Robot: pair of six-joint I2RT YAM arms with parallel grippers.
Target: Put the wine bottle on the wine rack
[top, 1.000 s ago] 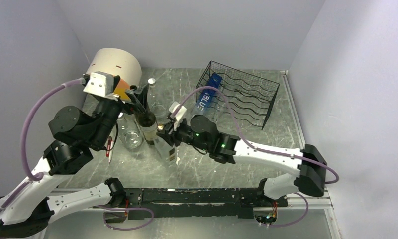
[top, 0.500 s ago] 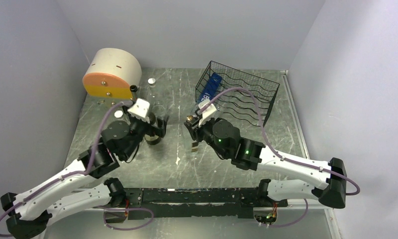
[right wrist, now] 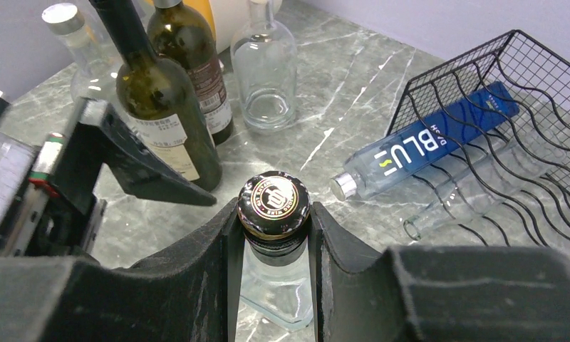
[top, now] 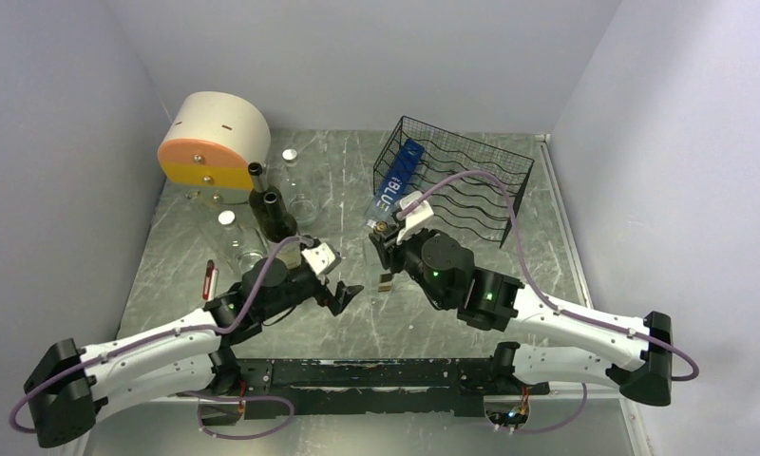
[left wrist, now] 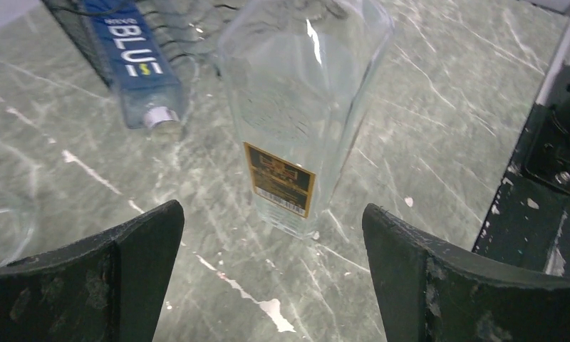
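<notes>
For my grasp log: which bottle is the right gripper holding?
The clear square bottle, clamped at its neck by the right gripper; the dark bottles stand free, the blue-labelled bottle lies on its side.

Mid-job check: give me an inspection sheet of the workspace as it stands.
Surface: grey marbled table, scuffed.
Job's things: wine rack far right, blue bottle lying in it; clear square bottle upright in right gripper; two dark wine bottles standing far left.
Clutter: cream-and-orange drum, clear glass bottles, red pen-like item.
Grippers: right gripper shut on the square bottle's neck; left gripper open, empty, facing that bottle.
Cables: purple cable loops along each arm; right one crosses the rack in the top view.
Surroundings: plain pale walls on three sides.
</notes>
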